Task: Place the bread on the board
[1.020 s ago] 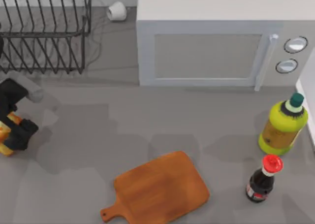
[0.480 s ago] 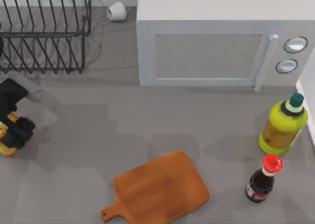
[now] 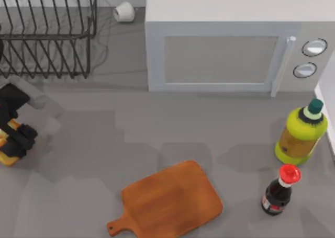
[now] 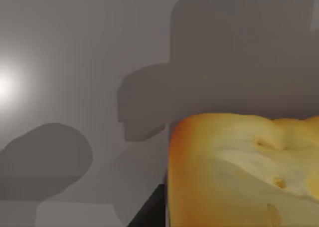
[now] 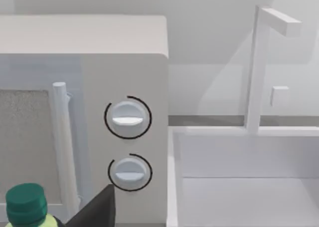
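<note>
Left gripper, worktop's 9 o'clock edge: jaws clamped on bread. Board at 6 o'clock, well apart. Right gripper's jaw state: cannot tell.

No legible text or labels anywhere.

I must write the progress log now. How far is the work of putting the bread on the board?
Early stage. Done: the left gripper, at the table's left edge, is around the bread. In hand: the grasp; whether the bread is lifted cannot be told. Left: carrying it right to the board, which lies bare, and releasing it there.
</note>
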Controlling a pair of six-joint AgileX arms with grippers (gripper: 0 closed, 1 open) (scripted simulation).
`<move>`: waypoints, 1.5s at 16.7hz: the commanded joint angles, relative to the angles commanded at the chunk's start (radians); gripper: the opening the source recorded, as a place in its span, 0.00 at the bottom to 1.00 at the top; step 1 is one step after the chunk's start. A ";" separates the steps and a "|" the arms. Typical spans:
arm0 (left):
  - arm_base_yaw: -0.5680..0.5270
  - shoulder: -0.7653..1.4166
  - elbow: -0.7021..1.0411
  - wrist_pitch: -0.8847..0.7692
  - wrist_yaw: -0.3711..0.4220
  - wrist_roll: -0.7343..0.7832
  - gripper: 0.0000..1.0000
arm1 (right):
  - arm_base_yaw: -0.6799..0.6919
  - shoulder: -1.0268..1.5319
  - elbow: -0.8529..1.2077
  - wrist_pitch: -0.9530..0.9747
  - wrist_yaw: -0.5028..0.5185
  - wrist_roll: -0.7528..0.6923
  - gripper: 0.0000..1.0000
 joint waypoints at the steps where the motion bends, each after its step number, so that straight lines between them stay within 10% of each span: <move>1: -0.002 -0.002 0.001 0.000 0.001 0.001 0.00 | 0.000 0.000 0.000 0.000 0.000 0.000 1.00; 19: -0.011 -0.126 0.246 -0.375 -0.001 -0.014 0.00 | 0.000 0.000 0.000 0.000 0.000 0.000 1.00; 25: -0.189 -0.094 0.257 -0.370 -0.003 -0.291 0.00 | 0.000 0.000 0.000 0.000 0.000 0.000 1.00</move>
